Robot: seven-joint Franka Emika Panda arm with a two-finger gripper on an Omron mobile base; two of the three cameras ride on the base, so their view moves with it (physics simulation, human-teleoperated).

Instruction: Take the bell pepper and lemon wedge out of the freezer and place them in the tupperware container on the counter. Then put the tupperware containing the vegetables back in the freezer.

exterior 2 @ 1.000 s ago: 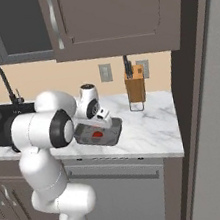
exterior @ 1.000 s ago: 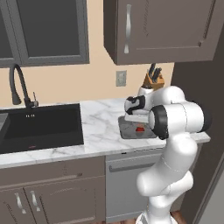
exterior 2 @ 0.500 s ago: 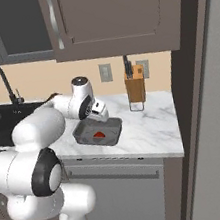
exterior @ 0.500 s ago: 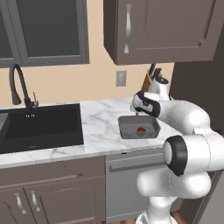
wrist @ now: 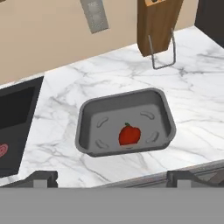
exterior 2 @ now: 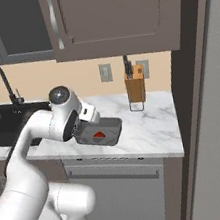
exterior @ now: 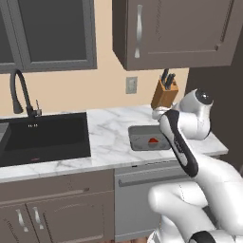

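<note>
Sitting in tupperware container (wrist: 87, 120) on counter (wrist: 197, 87): bell pepper (wrist: 129, 134), alone.

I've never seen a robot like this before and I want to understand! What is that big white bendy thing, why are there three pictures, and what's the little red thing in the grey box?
The white bendy thing is a robot arm, like a long arm with elbows. Two pictures come from cameras behind it, one on its left and one on its right, so you see the same kitchen from two sides. The third comes from a camera on its hand, looking down.

At the end of the arm is the gripper, two small fingers for pinching. They are spread apart and hold nothing.

The grey box is a tupperware container sitting on the white marble counter. The red thing inside it is a small bell pepper.

Also on the counter is a wooden knife block. To the side there is a black sink with a curved tap.
</note>
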